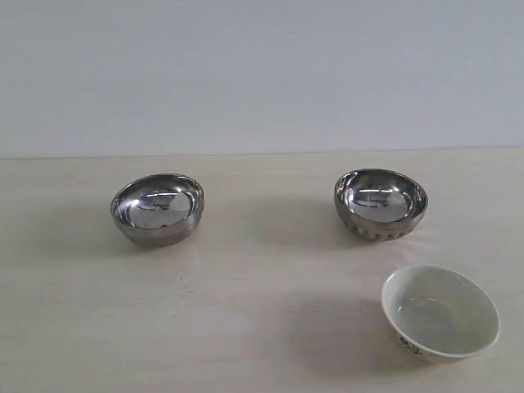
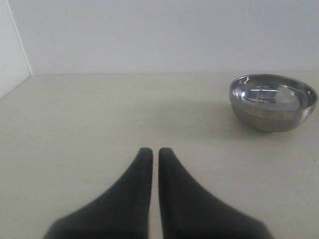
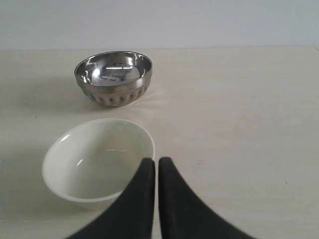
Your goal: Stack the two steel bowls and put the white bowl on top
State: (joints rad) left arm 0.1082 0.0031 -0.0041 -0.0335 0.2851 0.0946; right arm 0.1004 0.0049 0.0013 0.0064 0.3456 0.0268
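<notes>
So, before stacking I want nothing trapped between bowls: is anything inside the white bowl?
Nothing shows inside the white bowl: its glazed inside is bare in the exterior view. In the right wrist view the shut right tool covers a bit of its rim.

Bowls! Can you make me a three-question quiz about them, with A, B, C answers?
1. Where is the white bowl? A) inside a steel bowl B) upside down on a stack C) alone on the table, nearest the ribbed steel bowl
2. How many steel bowls are there? A) one B) two C) four
3. The right gripper is: A) shut and empty B) wide open C) squeezing a spoon

Answers: 1 C, it stands apart, upright. 2 B, the ribbed one and the smooth steel bowl. 3 A, its jaws meet with nothing between.
</notes>
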